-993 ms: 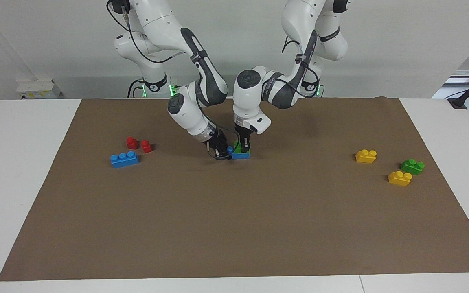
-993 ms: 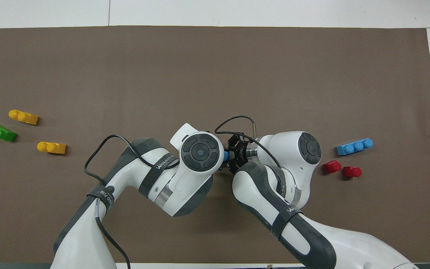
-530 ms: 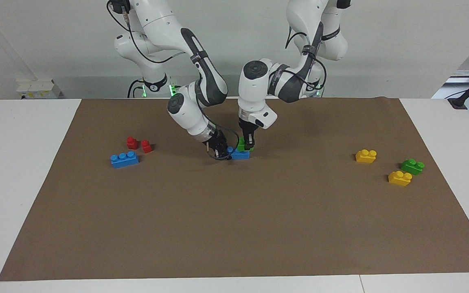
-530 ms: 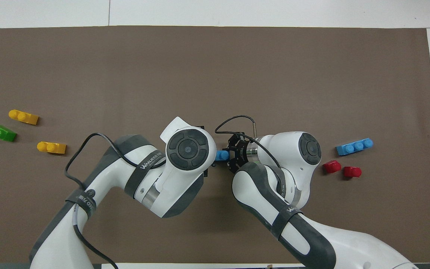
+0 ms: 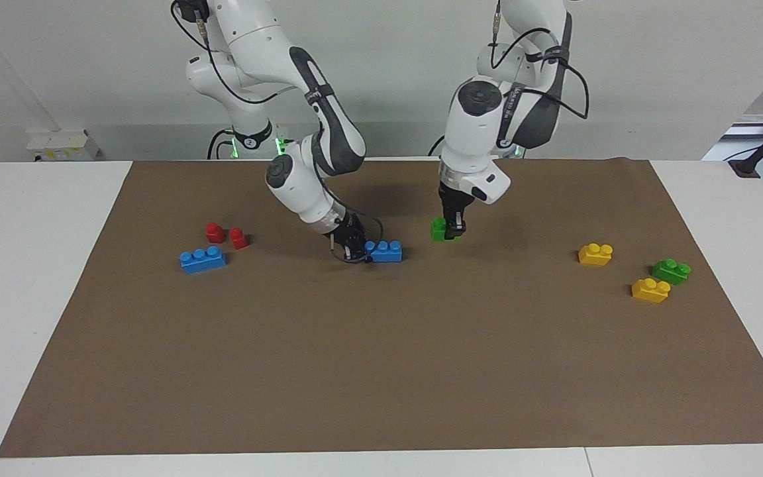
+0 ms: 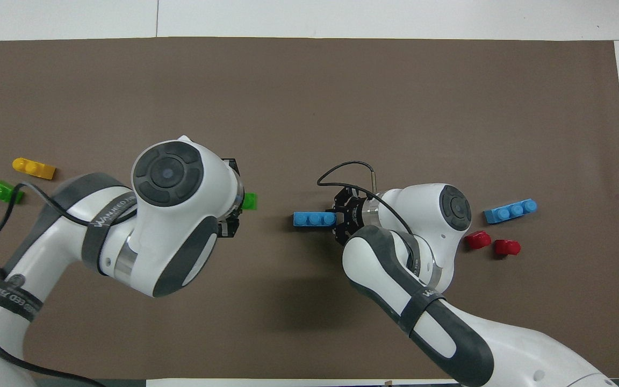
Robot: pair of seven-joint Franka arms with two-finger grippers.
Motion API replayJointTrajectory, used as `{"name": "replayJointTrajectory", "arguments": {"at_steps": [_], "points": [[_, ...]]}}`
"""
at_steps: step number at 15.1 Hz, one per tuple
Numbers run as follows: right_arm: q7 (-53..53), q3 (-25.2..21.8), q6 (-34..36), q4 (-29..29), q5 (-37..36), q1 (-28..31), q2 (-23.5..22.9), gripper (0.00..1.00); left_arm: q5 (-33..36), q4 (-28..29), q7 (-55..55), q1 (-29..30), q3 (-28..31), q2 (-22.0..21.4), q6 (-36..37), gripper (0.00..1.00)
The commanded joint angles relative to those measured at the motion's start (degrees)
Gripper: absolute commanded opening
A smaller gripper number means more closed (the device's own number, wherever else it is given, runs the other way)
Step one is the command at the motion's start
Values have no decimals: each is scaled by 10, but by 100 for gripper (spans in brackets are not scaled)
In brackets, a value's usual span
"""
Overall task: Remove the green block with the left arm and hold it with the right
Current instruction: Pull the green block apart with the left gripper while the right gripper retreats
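— Where's the green block?

— In the left gripper, pinched between its fingers and lifted off the brown mat, over a bare patch near the middle of the table. From above, only one end of it pokes out from under the arm's wrist.

— And the right gripper?

— Down low at the mat, closed on one end of a blue three-stud brick, which lies flat with its studs up. That brick and the green one are clearly apart.

— Anything else around?

— Toward the right arm's end there's a second blue brick, with two small red pieces just beside it, nearer the robots. Toward the left arm's end sit two yellow bricks and a darker green brick between them, close together. White tabletop shows around the mat.
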State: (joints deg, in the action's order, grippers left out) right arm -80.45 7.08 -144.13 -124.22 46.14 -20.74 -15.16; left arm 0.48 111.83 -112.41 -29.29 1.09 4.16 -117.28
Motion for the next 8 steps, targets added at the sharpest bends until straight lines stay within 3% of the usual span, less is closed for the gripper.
{"name": "replayJointTrajectory", "arguments": {"at_steps": [1,4,8], "points": [[55,0,106,44,-16,81,3,6,1,1,95,63,-6,-5,13,0],[80,1,189,86,-96,161,3,9,1,4,206,130,-7,-4,11,0],[169,1,226,93,-101,255,-1,10,-12,4,343,215,-7,1,2,0]]}}
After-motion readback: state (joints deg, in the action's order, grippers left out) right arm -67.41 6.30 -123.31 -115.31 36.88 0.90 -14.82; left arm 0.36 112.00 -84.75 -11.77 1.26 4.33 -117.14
